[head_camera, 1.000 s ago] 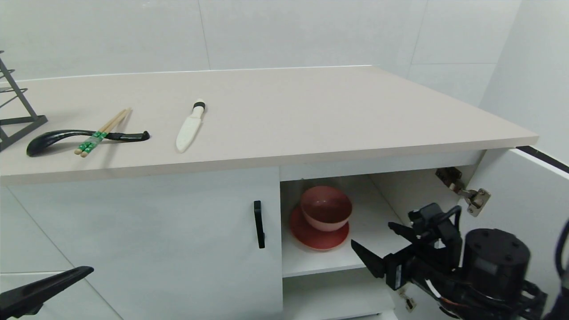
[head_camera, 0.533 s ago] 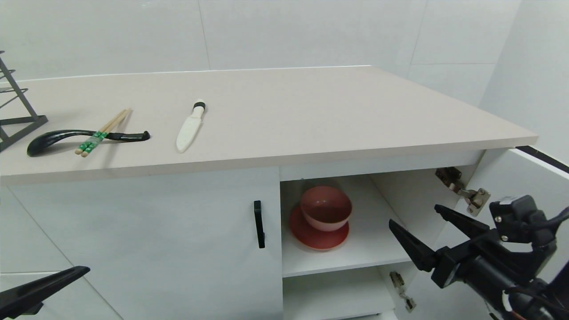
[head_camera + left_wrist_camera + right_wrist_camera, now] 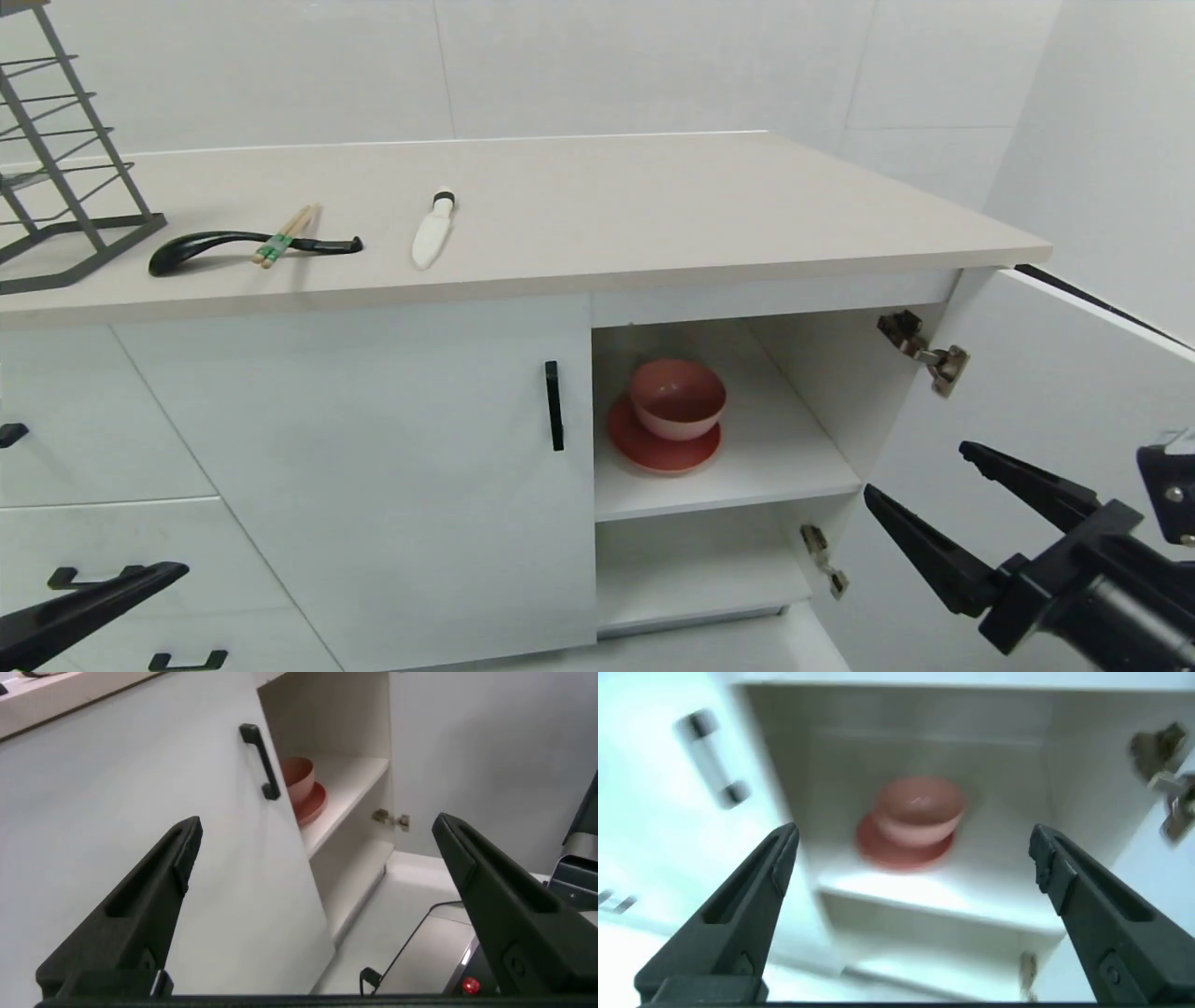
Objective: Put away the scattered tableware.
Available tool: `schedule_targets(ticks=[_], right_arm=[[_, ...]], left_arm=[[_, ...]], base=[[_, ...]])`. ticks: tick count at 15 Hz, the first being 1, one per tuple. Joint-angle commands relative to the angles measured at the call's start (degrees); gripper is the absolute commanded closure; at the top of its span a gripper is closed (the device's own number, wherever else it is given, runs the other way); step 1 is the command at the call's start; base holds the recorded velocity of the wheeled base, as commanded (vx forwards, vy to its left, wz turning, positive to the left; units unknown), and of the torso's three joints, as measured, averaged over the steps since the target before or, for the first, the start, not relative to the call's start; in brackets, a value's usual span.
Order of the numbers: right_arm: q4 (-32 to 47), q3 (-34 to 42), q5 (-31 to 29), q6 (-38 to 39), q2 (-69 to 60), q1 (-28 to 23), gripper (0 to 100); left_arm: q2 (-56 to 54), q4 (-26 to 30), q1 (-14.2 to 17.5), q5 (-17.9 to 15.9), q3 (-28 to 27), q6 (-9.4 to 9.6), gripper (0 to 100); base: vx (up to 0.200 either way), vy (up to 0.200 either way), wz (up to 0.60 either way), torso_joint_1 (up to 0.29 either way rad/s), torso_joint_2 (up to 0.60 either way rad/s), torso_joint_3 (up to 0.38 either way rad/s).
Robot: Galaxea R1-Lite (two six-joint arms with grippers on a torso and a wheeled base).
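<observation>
A pink bowl (image 3: 678, 398) sits on a red plate (image 3: 662, 447) on the upper shelf of the open cabinet; both also appear as the bowl (image 3: 921, 809) and plate (image 3: 904, 847) in the right wrist view. On the countertop lie a black ladle (image 3: 245, 248), chopsticks (image 3: 284, 235) resting across it, and a white knife (image 3: 431, 233). My right gripper (image 3: 920, 501) is open and empty, low in front of the open door, apart from the shelf. My left gripper (image 3: 318, 873) is open and empty, low at the left before the shut door.
The open cabinet door (image 3: 1046, 392) swings out at right beside my right gripper. The shut door has a black handle (image 3: 553, 405). A wire rack (image 3: 65, 177) stands at the counter's far left. Drawers with black handles (image 3: 89, 579) are at lower left.
The head camera has pulled back, showing more of the cabinet and drawers. My right gripper has drawn back from the shelf up and toward the right, still open. The tableware has not moved.
</observation>
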Motion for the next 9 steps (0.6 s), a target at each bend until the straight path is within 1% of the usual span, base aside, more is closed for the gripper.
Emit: schedule_targets(ticks=[1, 3, 4, 5, 6, 7, 8, 9], right_arm=[[0.9, 0.0, 0.0, 0.0, -3.6, 0.5, 0], [3.5, 0.0, 0.0, -0.4, -7.3, 0.2, 0], [7.2, 0.0, -0.1, -1.7, -10.1, -0.4, 0], [12.6, 0.0, -0.1, -3.0, -14.0, -1.4, 0], [17.2, 0.0, 0.0, -3.8, -18.4, -1.8, 0], [20.8, 0.0, 0.0, -4.5, -22.5, -1.8, 0], [20.8, 0.0, 0.0, -4.5, -22.5, -1.8, 0], [28.4, 0.0, -0.2, -4.8, -30.0, -2.2, 0]], left_arm=[[0.1, 0.0, 0.1, 0.1, 0.1, 0.03, 0], [-1.1, 0.1, 0.6, 0.1, 1.1, -0.06, 0], [-2.1, 0.5, 1.2, 0.1, 1.8, -0.58, 0], [-4.2, 2.2, 2.2, 0.2, 1.9, -1.02, 0], [-7.3, 5.1, 3.3, 0.1, 1.9, -1.81, 0], [-10.0, 7.9, 3.4, 0.1, 1.9, -1.90, 0], [-10.0, 7.9, 3.4, 0.1, 1.9, -1.90, 0], [-13.8, 12.6, 3.5, 0.1, 1.9, -1.90, 0]], base=[[-0.200, 0.000, 0.00, -0.002, 0.00, 0.002], [-0.200, 0.000, 0.00, 0.002, 0.00, 0.000], [-0.200, 0.000, 0.00, 0.002, 0.01, -0.007], [0.000, 0.000, 0.00, 0.000, 0.00, 0.000], [0.000, 0.000, 0.00, 0.000, 0.00, 0.000], [0.000, 0.000, 0.00, 0.000, 0.00, 0.000], [0.000, 0.000, 0.00, 0.000, 0.00, 0.000], [0.000, 0.000, 0.00, 0.000, 0.00, 0.000]])
